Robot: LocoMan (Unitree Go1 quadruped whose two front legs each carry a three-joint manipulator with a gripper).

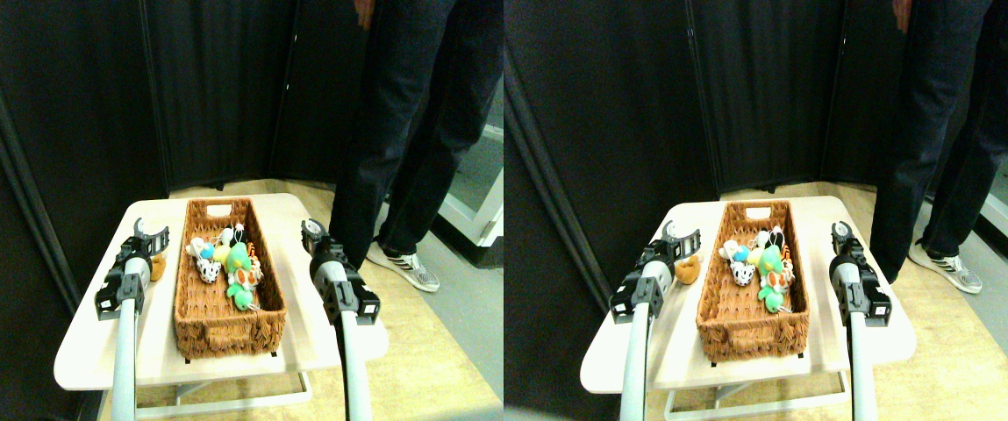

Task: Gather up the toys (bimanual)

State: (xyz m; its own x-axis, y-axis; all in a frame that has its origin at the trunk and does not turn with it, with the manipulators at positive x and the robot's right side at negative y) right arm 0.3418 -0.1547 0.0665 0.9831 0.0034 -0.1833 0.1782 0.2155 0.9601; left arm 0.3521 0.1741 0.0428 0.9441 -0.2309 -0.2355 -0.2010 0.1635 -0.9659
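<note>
Orange toy on the table, half hidden behind the left gripper, jaws open. Basket holds spotted, green and striped toys. Right gripper: jaw state unclear.

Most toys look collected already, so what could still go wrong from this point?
The orange toy lies outside the basket on the table, half hidden behind the left end effector, so a grasp there could miss or push it away. A person's legs stand close beside the right end effector, so a wide swing might hit them.
</note>
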